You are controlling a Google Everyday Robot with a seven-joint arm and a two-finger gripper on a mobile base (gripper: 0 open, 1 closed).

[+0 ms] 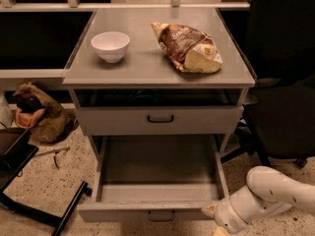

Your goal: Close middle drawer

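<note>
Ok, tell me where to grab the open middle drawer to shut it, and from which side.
Grip the small dark bar handle at the centre of the middle drawer's flat front, coming from the front: it is pulled out, so that face is exposed. The pincer sits at the front's right corner, where a plain push might also do.

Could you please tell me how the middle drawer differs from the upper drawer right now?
The middle drawer is pulled far out, showing its bare grey inside; the upper drawer is shut, so only its front shows. The gripper sits at the middle drawer's front right corner, while nothing is near the upper drawer. Both have flat grey fronts with a small dark bar handle at centre.
</note>
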